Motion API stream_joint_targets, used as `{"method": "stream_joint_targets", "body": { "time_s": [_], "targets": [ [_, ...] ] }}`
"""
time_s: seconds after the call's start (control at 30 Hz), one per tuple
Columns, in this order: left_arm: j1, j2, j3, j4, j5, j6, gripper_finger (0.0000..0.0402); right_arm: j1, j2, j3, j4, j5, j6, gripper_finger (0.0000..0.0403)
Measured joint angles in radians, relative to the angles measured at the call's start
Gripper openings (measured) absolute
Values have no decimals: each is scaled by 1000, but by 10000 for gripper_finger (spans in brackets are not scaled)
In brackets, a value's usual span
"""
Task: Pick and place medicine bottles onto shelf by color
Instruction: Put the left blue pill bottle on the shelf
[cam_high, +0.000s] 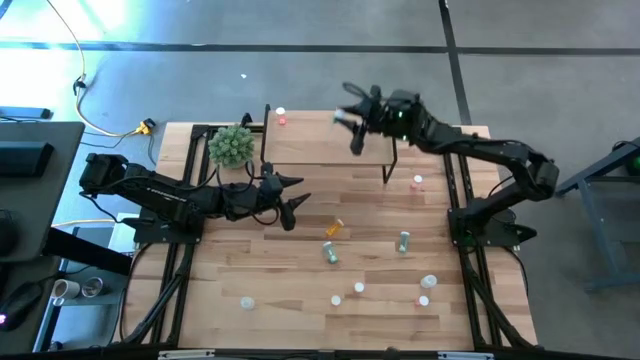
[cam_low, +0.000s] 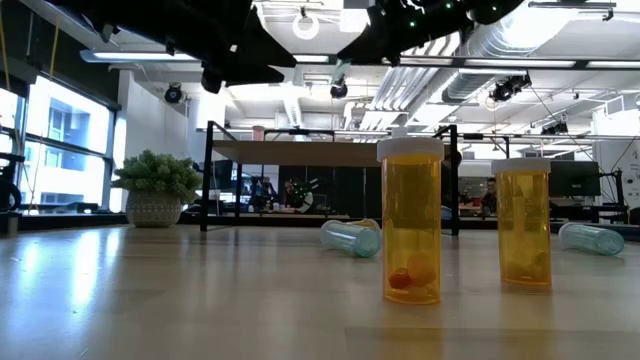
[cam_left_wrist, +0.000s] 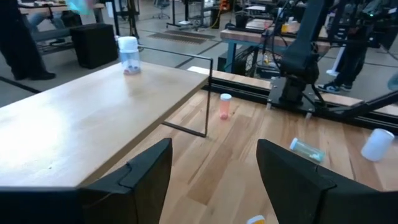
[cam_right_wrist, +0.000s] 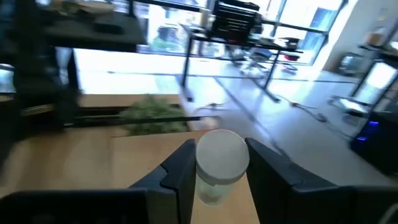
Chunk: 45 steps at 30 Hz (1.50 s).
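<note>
The right gripper (cam_right_wrist: 217, 171) grips a white-capped bottle (cam_right_wrist: 219, 165) above the shelf (cam_high: 320, 140), while the left gripper (cam_high: 293, 197) stands open near the shelf.

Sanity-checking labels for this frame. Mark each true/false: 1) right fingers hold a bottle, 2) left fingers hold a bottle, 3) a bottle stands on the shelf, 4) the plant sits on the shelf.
1) True: the right gripper grips a white-capped bottle over the shelf.
2) False: the left gripper is open and empty.
3) True: a red bottle stands there.
4) False: the plant sits on the table beside it.
</note>
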Motion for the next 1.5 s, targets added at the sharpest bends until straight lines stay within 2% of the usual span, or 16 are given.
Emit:
{"method": "stream_joint_targets", "body": {
  "time_s": [0.13, 0.3, 0.53, 0.87, 1.0, 1.5],
  "targets": [
    [0, 0, 0, -7, 0, 0, 225, -73, 2, 60, -81, -14, -4, 110],
    [0, 0, 0, -7, 0, 0, 225, -124, 8, 46, -96, -57, 19, 110],
    [0, 0, 0, -21, -1, -1, 225, -135, 66, 43, -173, -51, 20, 110],
    [0, 0, 0, -36, -2, -7, 225, -140, 153, 43, -173, -33, 37, 110],
    [0, 0, 0, -37, -2, -7, 225, -144, 168, 43, -188, -2, 53, 110],
    [0, 0, 0, -43, -2, -7, 225, -147, 176, 43, -249, 8, 63, 110]
  ]
}}
